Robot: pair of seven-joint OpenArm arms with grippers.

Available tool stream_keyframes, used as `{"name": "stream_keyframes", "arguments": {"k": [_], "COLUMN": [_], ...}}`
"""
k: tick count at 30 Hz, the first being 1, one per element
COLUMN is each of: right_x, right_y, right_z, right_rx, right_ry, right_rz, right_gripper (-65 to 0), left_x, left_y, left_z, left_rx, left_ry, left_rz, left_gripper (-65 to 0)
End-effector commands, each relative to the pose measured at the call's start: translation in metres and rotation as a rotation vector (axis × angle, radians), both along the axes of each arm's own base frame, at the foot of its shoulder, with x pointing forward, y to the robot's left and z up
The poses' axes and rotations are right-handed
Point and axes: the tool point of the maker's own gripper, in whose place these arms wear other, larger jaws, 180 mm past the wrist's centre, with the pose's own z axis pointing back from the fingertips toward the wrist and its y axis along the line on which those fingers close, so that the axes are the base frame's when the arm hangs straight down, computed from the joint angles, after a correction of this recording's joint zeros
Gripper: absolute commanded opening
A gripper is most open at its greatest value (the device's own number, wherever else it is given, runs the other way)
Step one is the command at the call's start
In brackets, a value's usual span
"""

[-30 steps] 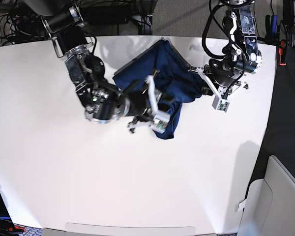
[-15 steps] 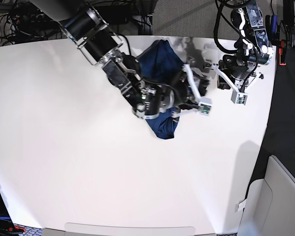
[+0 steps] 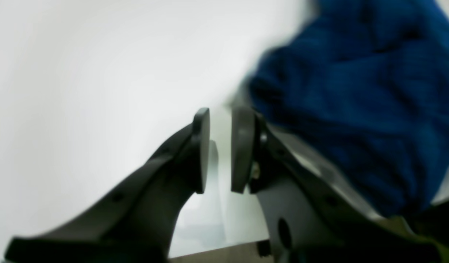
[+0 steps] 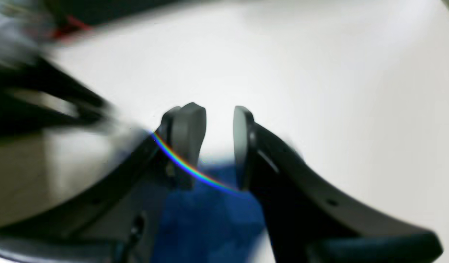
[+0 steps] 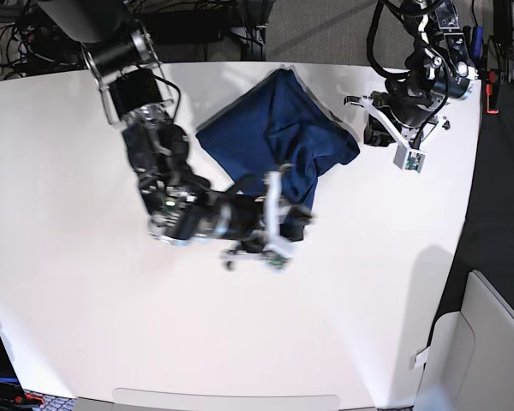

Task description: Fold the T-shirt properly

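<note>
The navy-blue T-shirt (image 5: 274, 128) lies bunched in a folded heap at the back middle of the white table (image 5: 111, 325). My right gripper (image 5: 298, 221) sits at the shirt's near end. In the right wrist view its jaws (image 4: 220, 109) stand a little apart, with blue fabric (image 4: 210, 215) showing below them and nothing pinched. My left gripper (image 5: 366, 120) is just right of the shirt. In the left wrist view it (image 3: 220, 113) is narrowly open and empty, with the shirt (image 3: 356, 91) beside its right finger.
Cables and dark equipment line the table's back edge. A pale grey bin (image 5: 488, 342) stands off the table's right front corner, beyond a dark strip of floor. Both wrist views are blurred.
My right arm swung right across the shirt, then came back to the shirt's near end. The shirt's near tip still lies where it did. My left gripper moved away to the right of the shirt.
</note>
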Motion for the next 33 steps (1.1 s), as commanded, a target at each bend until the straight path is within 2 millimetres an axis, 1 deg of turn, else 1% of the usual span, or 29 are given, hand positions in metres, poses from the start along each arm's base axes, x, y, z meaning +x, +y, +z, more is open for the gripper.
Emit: {"name": "stream_keyframes", "arguments": {"k": [1, 2, 5, 7, 9, 11, 15, 19, 23, 27, 31, 33], "right_x": [0.01, 0.017, 0.029, 0.031, 0.031, 0.03, 0.029, 0.026, 0.026, 0.026, 0.026, 0.026], "right_y": [-0.001, -0.017, -0.054, -0.069, -0.078, -0.08, -0.081, -0.082, -0.082, -0.082, -0.081, -0.081], "right_z": [0.023, 0.021, 0.013, 0.008, 0.004, 0.001, 0.0, -0.004, -0.004, -0.004, -0.004, -0.003], "right_rx": [0.079, 0.082, 0.08, 0.076, 0.066, 0.062, 0.061, 0.057, 0.056, 0.056, 0.061, 0.061], "right_ry": [-0.042, -0.038, -0.02, -0.01, -0.005, 0.002, 0.005, 0.014, 0.015, 0.015, 0.016, 0.015], "right_rz": [-0.017, -0.064, -0.171, -0.211, -0.228, -0.231, -0.231, -0.232, -0.232, -0.232, -0.231, -0.231], "right_gripper": [-47.4, -47.4, -47.4, -47.4, -47.4, -47.4, -47.4, -47.5, -47.5, -47.5, -47.5, -47.5], "left_x": [0.005, 0.006, 0.006, 0.007, 0.007, 0.013, 0.016, 0.017, 0.019, 0.019, 0.014, 0.013], "left_y": [-0.006, -0.012, -0.032, -0.042, -0.055, -0.07, -0.086, -0.091, -0.092, -0.093, -0.111, -0.113], "left_z": [0.011, 0.014, 0.019, 0.022, 0.023, 0.029, 0.033, 0.033, 0.032, 0.033, 0.03, 0.028], "left_rx": [-0.034, -0.071, -0.157, -0.19, -0.217, -0.228, -0.251, -0.268, -0.269, -0.273, -0.285, -0.29], "left_ry": [-0.045, -0.051, -0.063, -0.073, -0.075, -0.091, -0.102, -0.103, -0.101, -0.1, -0.084, -0.076], "left_rz": [-0.014, -0.024, -0.064, -0.082, -0.116, -0.161, -0.194, -0.191, -0.194, -0.198, -0.249, -0.255], "left_gripper": [-54.0, -54.0, -54.0, -54.0, -53.8, -52.1, -50.8, -50.7, -50.5, -46.5, -44.8, -44.8]}}
